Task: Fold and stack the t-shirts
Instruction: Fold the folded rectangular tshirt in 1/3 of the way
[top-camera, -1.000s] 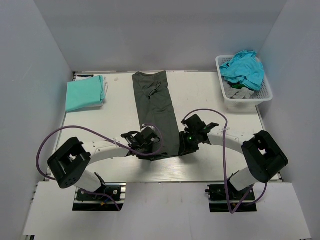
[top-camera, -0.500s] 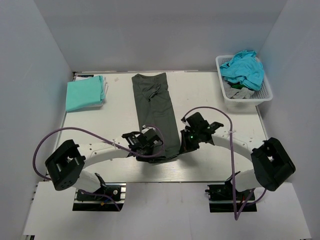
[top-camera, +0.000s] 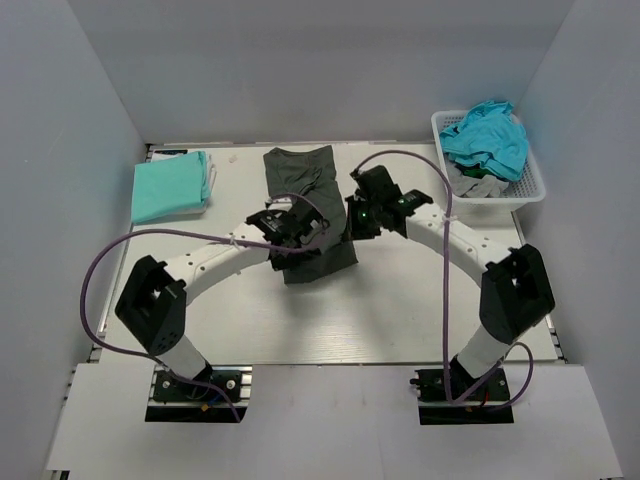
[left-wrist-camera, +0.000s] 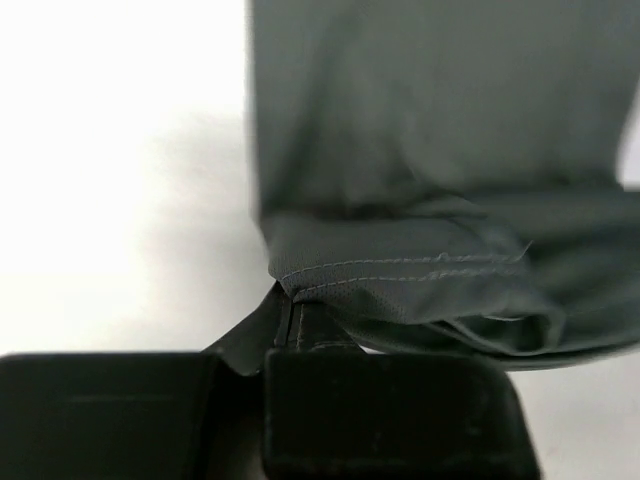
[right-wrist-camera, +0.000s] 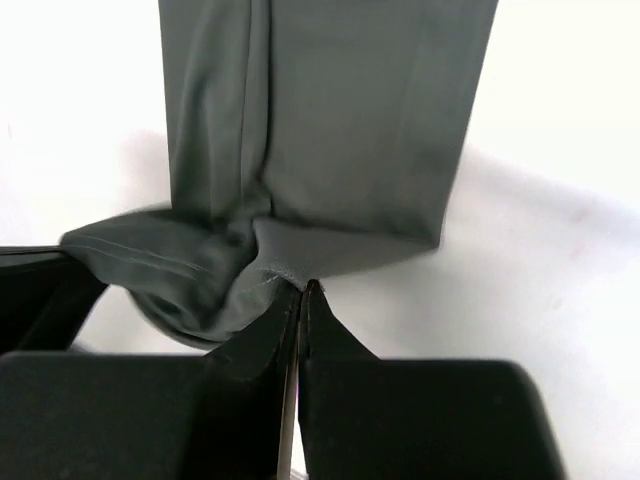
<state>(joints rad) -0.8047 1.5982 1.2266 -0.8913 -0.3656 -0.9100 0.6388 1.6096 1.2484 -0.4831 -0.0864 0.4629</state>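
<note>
We're mid-fold on the grey shirt (top-camera: 300, 170), lying mid-bench toward the far edge. Our left gripper (left-wrist-camera: 292, 335) and right gripper (right-wrist-camera: 302, 310) both pinch its lifted hem. Next we'd lay it over the far half and release.

Plainly a robotics lab cell: bare grey walls (top-camera: 320, 70) boxing in a white table (top-camera: 250, 320), left arm (top-camera: 210, 265) and right arm (top-camera: 455, 240) bolted on metal rails (top-camera: 232, 378) at its near edge, purple cables (top-camera: 446, 300) looping free alongside them.
</note>
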